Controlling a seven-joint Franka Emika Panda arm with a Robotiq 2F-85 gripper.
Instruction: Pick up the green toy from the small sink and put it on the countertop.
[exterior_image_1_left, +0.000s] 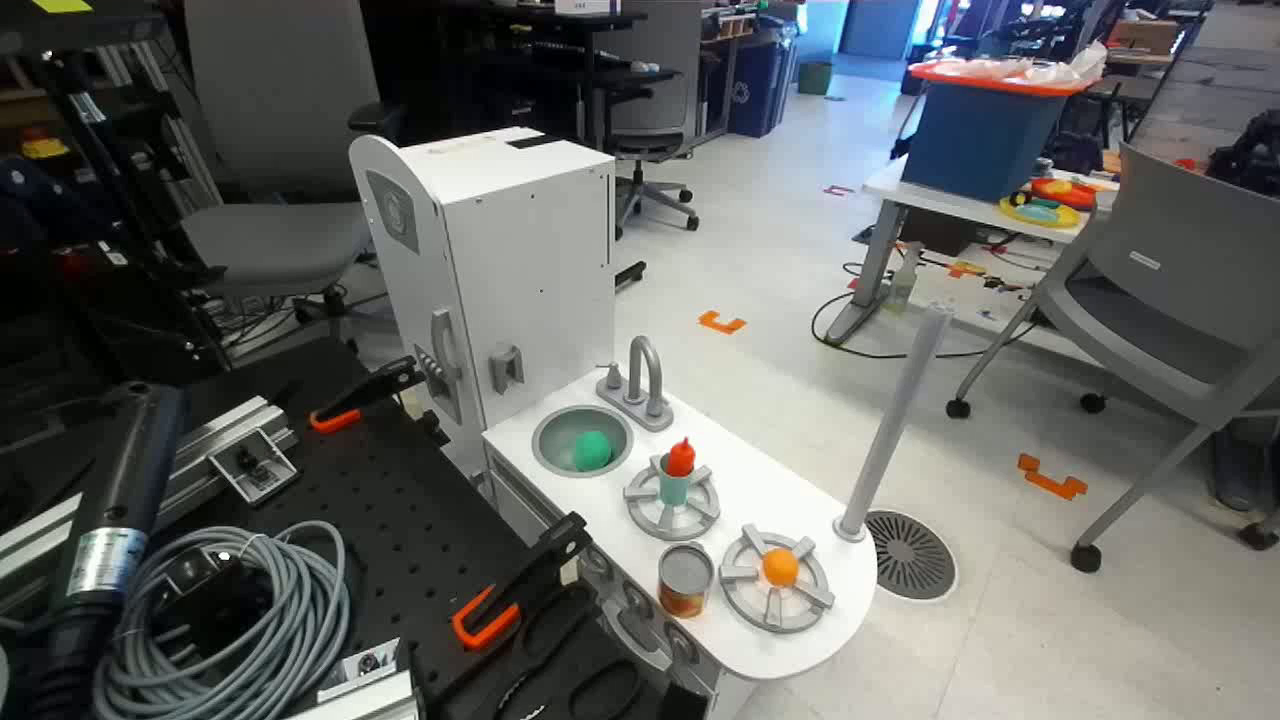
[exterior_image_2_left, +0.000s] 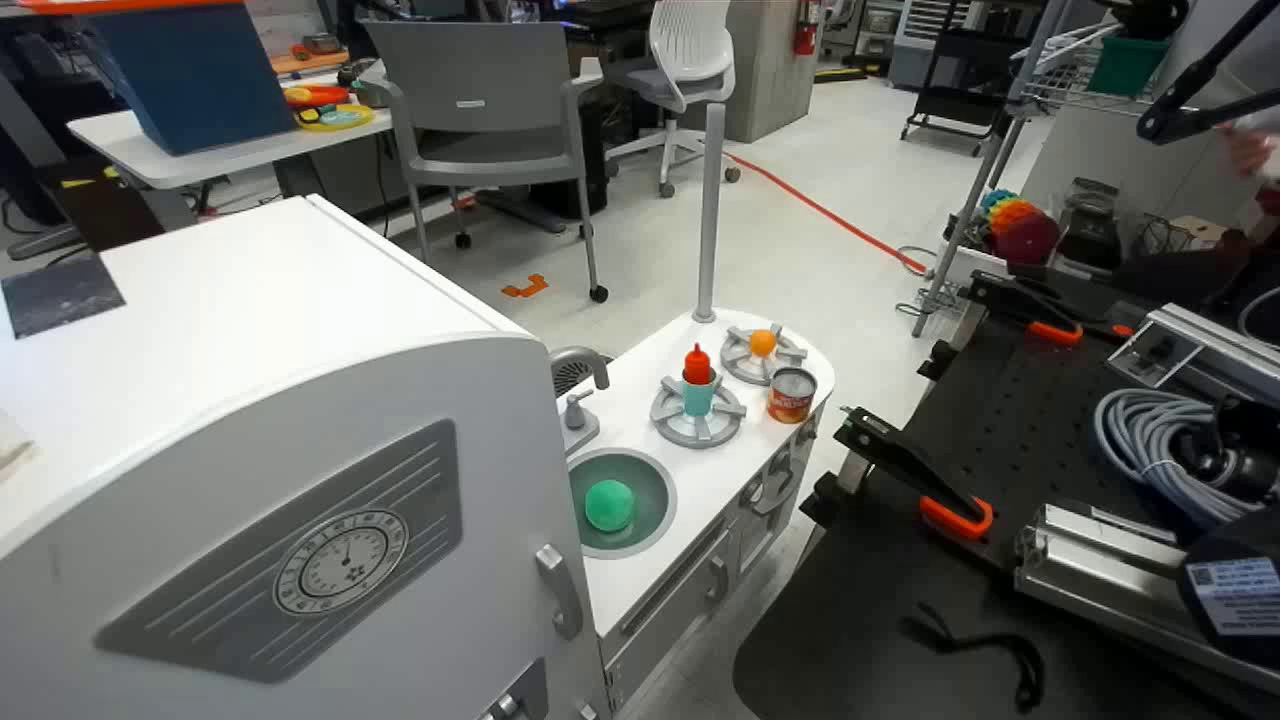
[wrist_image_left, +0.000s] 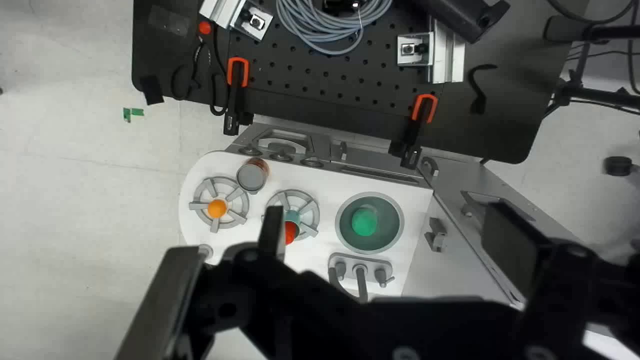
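The green toy is round and lies in the small sink. It shows in both exterior views (exterior_image_1_left: 592, 451) (exterior_image_2_left: 610, 505) and in the wrist view (wrist_image_left: 364, 222). The sink (wrist_image_left: 370, 195) is a round grey-green basin. It is set in the white countertop (wrist_image_left: 327, 180) of a toy kitchen, which shows in both exterior views (exterior_image_1_left: 755, 487) (exterior_image_2_left: 640, 395). My gripper (wrist_image_left: 387, 215) shows only in the wrist view. Its fingers are wide apart with nothing between them. It is high above the countertop, and the sink appears between the fingers. The gripper is out of view in both exterior views.
A grey faucet (exterior_image_1_left: 645, 375) stands behind the sink. A teal cup (exterior_image_1_left: 674, 488) with a red bottle (exterior_image_1_left: 681, 458) stands on a burner. An orange ball (exterior_image_1_left: 780, 567) sits on another burner, near a can (exterior_image_1_left: 686, 578). A tall white cabinet (exterior_image_1_left: 530, 260) and grey post (exterior_image_1_left: 895, 430) rise beside the countertop.
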